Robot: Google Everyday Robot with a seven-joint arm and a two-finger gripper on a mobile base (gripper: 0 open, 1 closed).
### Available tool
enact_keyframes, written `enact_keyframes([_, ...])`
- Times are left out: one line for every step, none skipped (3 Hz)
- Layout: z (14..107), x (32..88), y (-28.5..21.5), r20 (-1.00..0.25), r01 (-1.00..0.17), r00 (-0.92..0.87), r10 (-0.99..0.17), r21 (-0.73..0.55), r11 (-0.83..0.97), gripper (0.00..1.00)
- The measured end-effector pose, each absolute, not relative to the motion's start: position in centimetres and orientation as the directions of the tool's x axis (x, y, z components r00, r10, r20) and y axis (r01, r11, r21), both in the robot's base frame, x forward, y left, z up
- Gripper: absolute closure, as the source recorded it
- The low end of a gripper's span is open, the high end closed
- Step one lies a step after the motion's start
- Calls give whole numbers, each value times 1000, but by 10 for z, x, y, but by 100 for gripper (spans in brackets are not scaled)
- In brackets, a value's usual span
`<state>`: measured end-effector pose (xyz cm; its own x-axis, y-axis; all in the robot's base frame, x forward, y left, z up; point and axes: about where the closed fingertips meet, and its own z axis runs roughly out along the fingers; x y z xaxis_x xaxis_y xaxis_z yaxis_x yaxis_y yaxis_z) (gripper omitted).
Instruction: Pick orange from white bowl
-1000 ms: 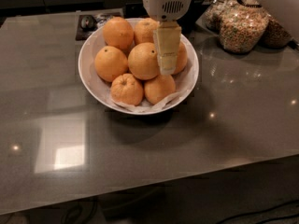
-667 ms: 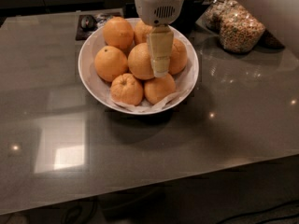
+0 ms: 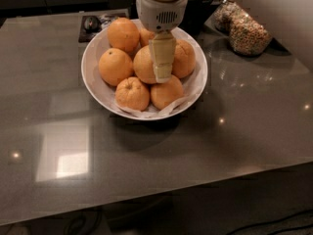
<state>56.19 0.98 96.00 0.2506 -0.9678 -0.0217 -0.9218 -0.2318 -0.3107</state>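
Note:
The white bowl (image 3: 96, 58), lined with crinkled white paper, stands on the grey table and holds several oranges. The orange (image 3: 144, 65) is the large round one in the middle of the pile. A smaller orange with a puckered stem end (image 3: 132, 93) lies at the front. My gripper (image 3: 162, 68) hangs at a slight tilt from its white wrist over the bowl. It sits against the right side of the middle orange, between that one and the orange on the right (image 3: 185, 58). It covers part of both.
Clear jars of cereal (image 3: 247, 33) stand at the back right, near the white arm. A small dark item (image 3: 91, 22) lies just behind the bowl at the left. The table's front edge (image 3: 156, 202) runs below.
The gripper has moved left and lower over the bowl, from above the right-hand orange to the middle orange. The bowl and oranges have not moved.

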Motion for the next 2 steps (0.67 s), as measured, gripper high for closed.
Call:
enact_keyframes([954, 559, 10, -33, -928, 246, -969, -296, -226, 21])
enact_keyframes([949, 557, 11, -47, -933, 242, -969, -284, -220, 23])
